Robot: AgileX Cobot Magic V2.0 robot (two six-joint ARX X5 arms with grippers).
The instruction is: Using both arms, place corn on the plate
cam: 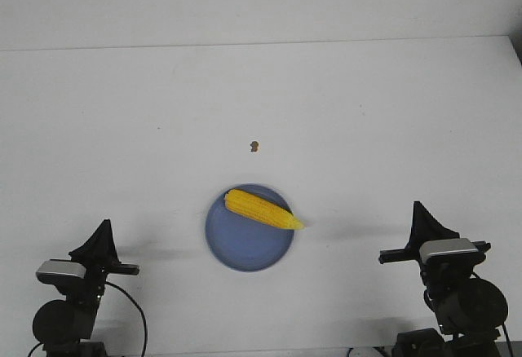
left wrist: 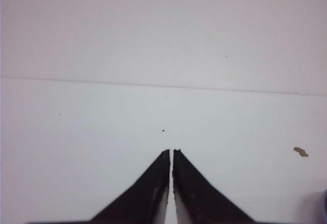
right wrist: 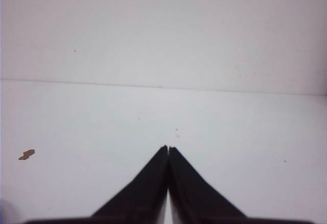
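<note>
The yellow corn (cam: 263,209) lies across the far part of the periwinkle-blue plate (cam: 245,247) in the middle of the white table, its pointed tip reaching over the plate's right rim. My left gripper (cam: 103,228) is shut and empty at the near left, well away from the plate. My right gripper (cam: 418,208) is shut and empty at the near right, also away from it. In the left wrist view the gripper (left wrist: 171,151) shows its jaws together over bare table; a sliver of the plate's rim (left wrist: 324,203) shows. In the right wrist view the gripper (right wrist: 168,148) has its jaws together.
A tiny brown speck (cam: 254,146) lies on the table beyond the plate; it also shows in the left wrist view (left wrist: 301,152) and the right wrist view (right wrist: 26,154). The table's far edge (cam: 245,45) meets a pale wall.
</note>
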